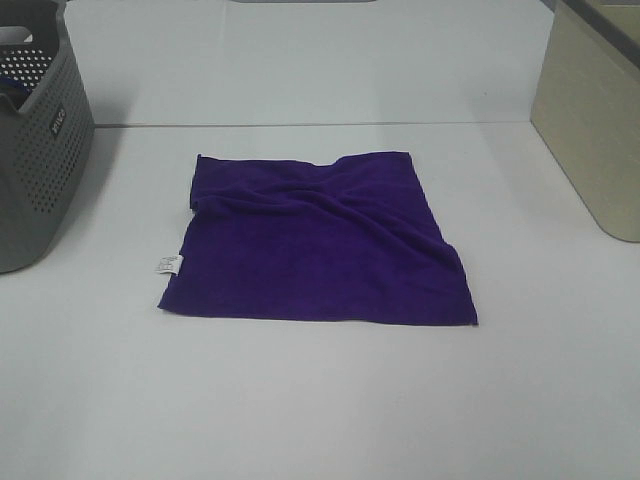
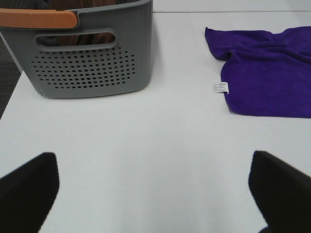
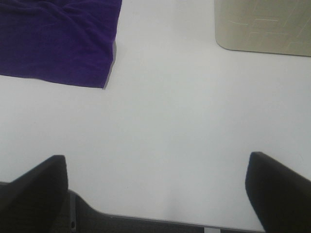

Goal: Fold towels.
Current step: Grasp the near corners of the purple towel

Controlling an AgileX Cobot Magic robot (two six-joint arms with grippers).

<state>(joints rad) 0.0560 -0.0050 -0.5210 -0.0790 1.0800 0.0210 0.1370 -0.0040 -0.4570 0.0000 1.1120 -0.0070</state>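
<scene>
A deep purple towel point(image 1: 318, 245) lies spread on the white table, roughly square, with wrinkles across its far half. A small white tag point(image 1: 167, 264) sticks out of its left edge. The towel also shows in the left wrist view point(image 2: 269, 73) with its tag point(image 2: 221, 87), and one of its corners shows in the right wrist view point(image 3: 63, 41). My left gripper point(image 2: 155, 194) is open and empty over bare table, short of the towel's left edge. My right gripper point(image 3: 158, 191) is open and empty near the table's front edge, short of the towel's corner. Neither arm shows in the exterior view.
A grey perforated basket point(image 1: 40, 150) stands at the far left; in the left wrist view point(image 2: 87, 63) it has an orange handle and holds cloth. A beige bin point(image 1: 590, 115) stands at the far right and shows in the right wrist view point(image 3: 262, 26).
</scene>
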